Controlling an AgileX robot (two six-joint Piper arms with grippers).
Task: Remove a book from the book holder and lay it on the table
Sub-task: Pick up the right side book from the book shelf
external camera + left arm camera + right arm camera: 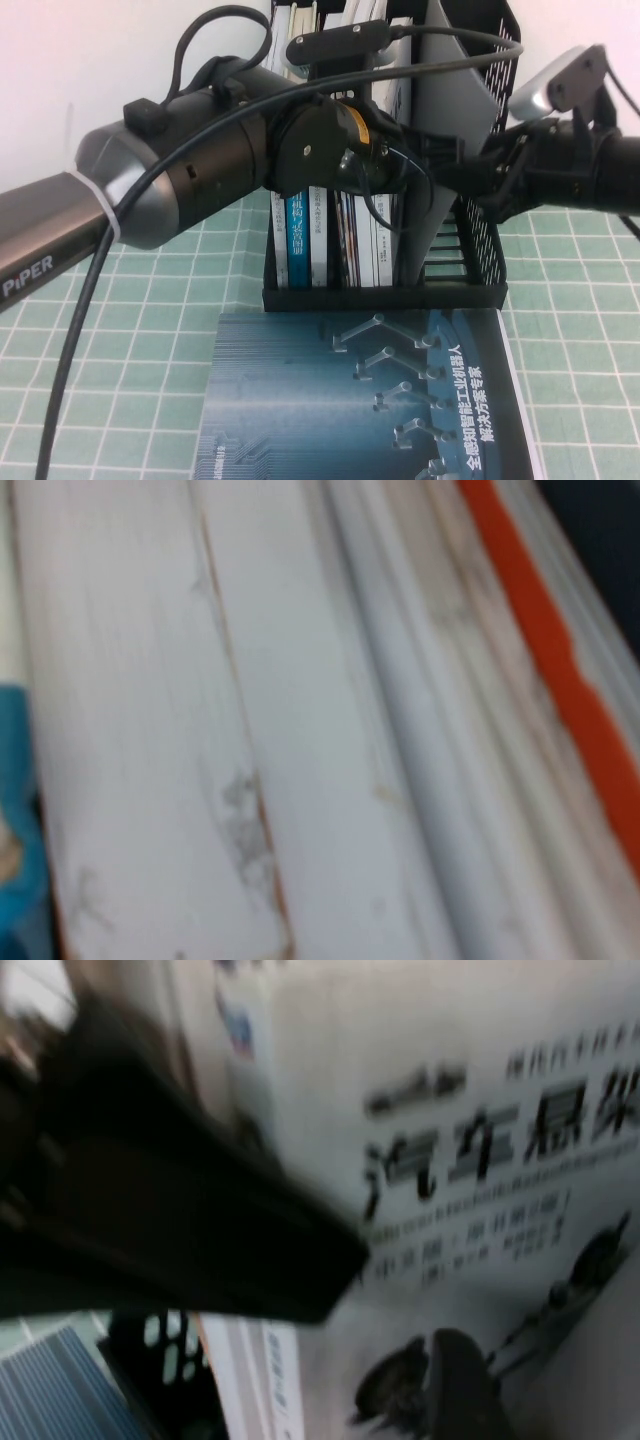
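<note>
Grey-covered book (455,110): leaning aslant in the right compartment of the black book holder (480,270), which stands on the green-gridded counter (590,340); a dark blue book (370,400) already lies flat in front. Left gripper (395,155) sits among the upright spines, right gripper (480,175) beside the grey cover; whether the left jaws are parted or gripping cannot be told; the right jaws are partly open. Risk: an unsupported book topples, or a pull drags the rack.
</note>
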